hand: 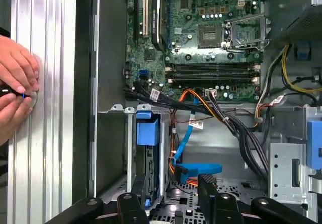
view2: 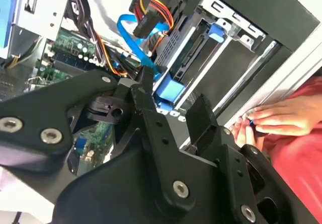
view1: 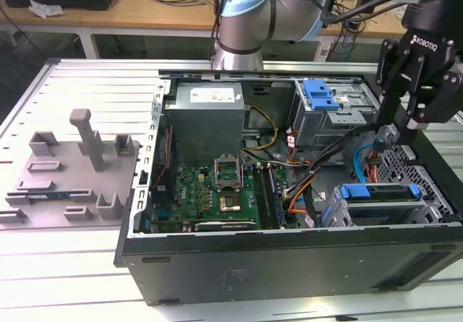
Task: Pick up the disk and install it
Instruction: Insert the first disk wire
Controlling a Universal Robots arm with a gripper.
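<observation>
My claw [view1: 399,130] hung wide open with nothing between its fingers, over the corner of the open computer case [view1: 289,264] at the exterior view's right. In both wrist views the two black fingers [hand: 205,183] stood well apart, with bare air between them.

The disk [view1: 380,200] sat inside the case, down in its metal bay by the case wall. Its blue carrier bracket framed it at both ends. In the first wrist view I saw the disk [hand: 149,158] edge-on in that bay, with one finger near its end. I could not tell whether the finger touched it.

A blue cable [hand: 183,143] and a plug with orange and yellow wires lay loose just beside the bay, under my claw [hand: 172,179]. The motherboard [hand: 201,32] lay further in.

Outside the case, a person's hands [hand: 15,90] rested on the ribbed tabletop [hand: 50,158], pinching something small. The grey fixture [view1: 79,170] stood on the tabletop at the exterior view's left, well apart from me.
</observation>
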